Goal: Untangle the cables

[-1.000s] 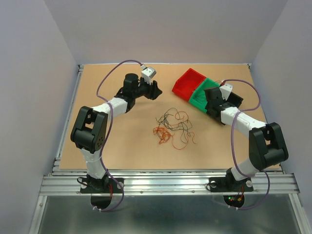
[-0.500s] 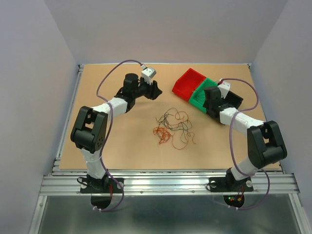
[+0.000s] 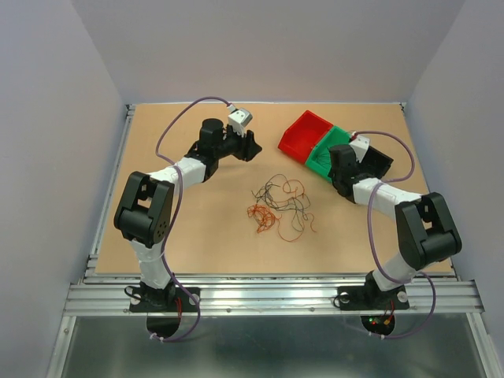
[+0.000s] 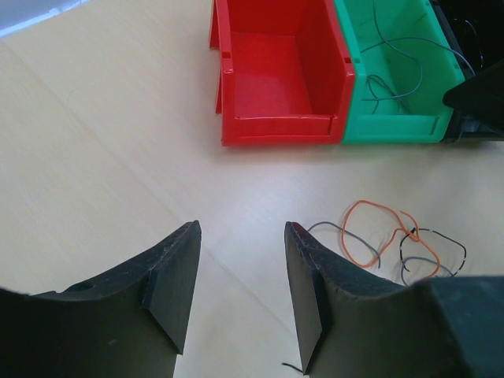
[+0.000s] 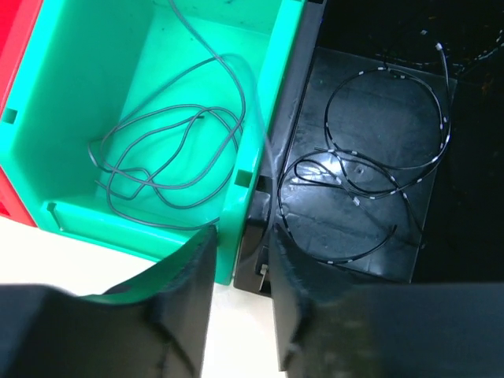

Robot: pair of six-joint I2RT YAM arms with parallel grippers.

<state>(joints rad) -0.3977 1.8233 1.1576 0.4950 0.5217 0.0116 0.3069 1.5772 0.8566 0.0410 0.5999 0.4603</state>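
Many cables (image 3: 279,206) knotted at centre of overhead view, orange-red among dark | sorting partly done by the look: grey strands in green bin (image 5: 283,63), black in black bin (image 5: 386,118) | left gripper (image 4: 240,291) parted, empty | right gripper (image 5: 240,291) parted, empty, above bins' shared wall | pile well apart from bins and edges of table (image 3: 213,236)

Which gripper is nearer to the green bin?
Right. The right gripper hangs over the green bin, at its edge next to the black bin; the left gripper is apart, left of the red bin.
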